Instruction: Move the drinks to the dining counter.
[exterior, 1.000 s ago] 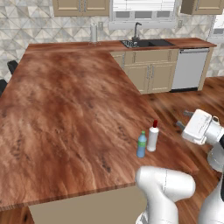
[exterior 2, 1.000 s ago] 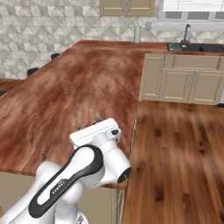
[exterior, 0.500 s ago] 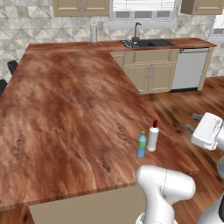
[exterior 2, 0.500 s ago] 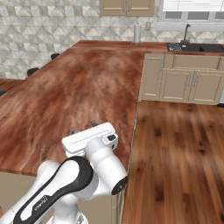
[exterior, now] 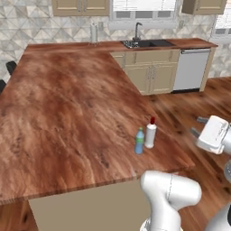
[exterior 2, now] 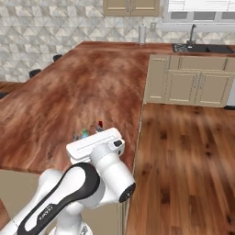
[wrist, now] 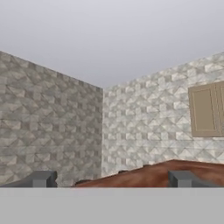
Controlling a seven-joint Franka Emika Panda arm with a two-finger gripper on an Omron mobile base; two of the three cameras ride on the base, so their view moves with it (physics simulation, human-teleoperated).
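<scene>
Standing near our surface's (exterior: 67, 122) edge, white bottle (exterior: 150, 134) just beside blue-green bottle (exterior: 140, 141), our tool (wrist: 112, 179) wide, empty, well right of them, sink (exterior: 144, 43) beyond.

The worktop (exterior: 67, 113) is reddish-brown woodgrain streaked lighter and darker, over a plain beige base (exterior: 85, 210). On it stand a white bottle (exterior: 150, 134) with a red cap and a blue-green bottle (exterior: 139, 141) with a paler top. The wall (wrist: 52, 127) carries a grey and cream diamond tile pattern, the cabinets (exterior: 151, 72) are tan, the dishwasher (exterior: 191, 68) is pale grey, the floor (exterior 2: 183, 156) is warm brown planks, and the pincer (wrist: 111, 179) has dark grey tips.
</scene>
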